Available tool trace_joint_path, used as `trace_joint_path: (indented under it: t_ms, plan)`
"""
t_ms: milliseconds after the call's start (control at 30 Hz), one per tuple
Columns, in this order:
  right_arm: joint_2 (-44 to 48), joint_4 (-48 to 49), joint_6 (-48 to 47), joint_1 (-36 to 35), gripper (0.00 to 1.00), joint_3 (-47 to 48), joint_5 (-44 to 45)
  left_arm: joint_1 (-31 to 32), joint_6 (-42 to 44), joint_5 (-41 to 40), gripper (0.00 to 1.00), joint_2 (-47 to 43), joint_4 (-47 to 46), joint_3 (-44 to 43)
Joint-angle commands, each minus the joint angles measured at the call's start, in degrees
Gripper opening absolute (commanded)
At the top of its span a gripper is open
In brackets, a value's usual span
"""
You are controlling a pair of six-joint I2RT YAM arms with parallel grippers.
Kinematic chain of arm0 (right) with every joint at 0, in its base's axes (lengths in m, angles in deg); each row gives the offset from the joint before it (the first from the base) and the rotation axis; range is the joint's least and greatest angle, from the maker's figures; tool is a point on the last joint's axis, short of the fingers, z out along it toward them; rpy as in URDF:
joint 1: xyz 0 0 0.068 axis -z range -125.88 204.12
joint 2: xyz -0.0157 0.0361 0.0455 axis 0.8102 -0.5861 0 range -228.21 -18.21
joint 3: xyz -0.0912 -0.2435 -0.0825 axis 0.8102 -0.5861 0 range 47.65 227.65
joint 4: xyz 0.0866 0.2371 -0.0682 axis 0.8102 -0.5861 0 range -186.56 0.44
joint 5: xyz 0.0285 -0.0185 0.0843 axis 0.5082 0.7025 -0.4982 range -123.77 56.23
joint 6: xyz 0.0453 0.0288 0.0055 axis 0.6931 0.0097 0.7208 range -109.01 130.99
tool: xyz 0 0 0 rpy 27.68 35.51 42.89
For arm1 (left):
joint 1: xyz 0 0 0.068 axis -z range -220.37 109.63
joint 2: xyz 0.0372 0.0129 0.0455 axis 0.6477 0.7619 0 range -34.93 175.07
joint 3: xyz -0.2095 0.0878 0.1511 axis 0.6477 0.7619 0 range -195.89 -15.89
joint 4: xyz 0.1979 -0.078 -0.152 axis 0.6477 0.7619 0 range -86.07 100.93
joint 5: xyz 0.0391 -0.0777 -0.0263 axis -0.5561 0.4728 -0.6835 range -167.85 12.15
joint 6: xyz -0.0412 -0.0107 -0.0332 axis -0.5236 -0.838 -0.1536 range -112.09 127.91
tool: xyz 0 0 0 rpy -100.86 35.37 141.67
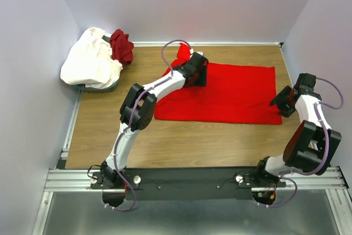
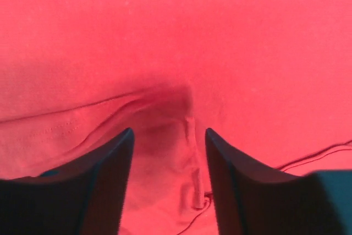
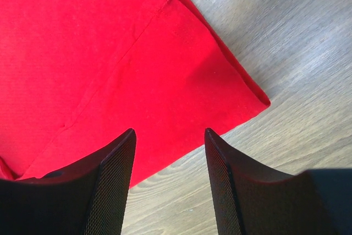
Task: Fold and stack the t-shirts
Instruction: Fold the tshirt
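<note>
The bright red t-shirt [image 1: 231, 94] lies spread flat across the middle and right of the wooden table. My left gripper [image 1: 197, 75] is low over its far left part, jaws open, with wrinkled red cloth and a seam [image 2: 190, 136] between the fingers. My right gripper [image 1: 281, 101] is open and empty just off the shirt's right edge; the right wrist view shows the shirt's hemmed corner [image 3: 242, 94] ahead of the fingers. The white t-shirt [image 1: 91, 59] and the maroon t-shirt [image 1: 122, 46] lie bunched in the far left corner.
The white and maroon shirts rest on a dark basket [image 1: 99, 87] at the far left. Walls enclose the table on three sides. Bare wood [image 1: 181, 141] shows in front of the red shirt. A metal rail [image 1: 192, 179] holds the arm bases.
</note>
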Motion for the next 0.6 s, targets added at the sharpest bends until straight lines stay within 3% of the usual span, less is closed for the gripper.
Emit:
trace_joint_path:
  t_ms: [0, 67, 367, 567]
  plan:
    - [-0.86, 0.49, -1.18, 0.45, 0.61, 0.76, -1.42, 0.33, 1.63, -2.17, 0.75, -0.59, 1.75, -1.45]
    - [-0.95, 0.49, -1.27, 0.45, 0.61, 0.85, -1.51, 0.24, 1.45, -2.88, 0.81, -2.34, 1.05, 0.04]
    - [-0.77, 0.49, -1.44, 0.36, 0.61, 1.03, -1.95, -0.02, 0.31, -2.62, 0.82, -5.51, 0.34, 5.32]
    - [-0.25, 0.66, -1.88, 0.28, 0.62, 1.03, -3.88, -0.2, -0.48, -2.62, 0.82, -10.42, -2.82, 14.27]
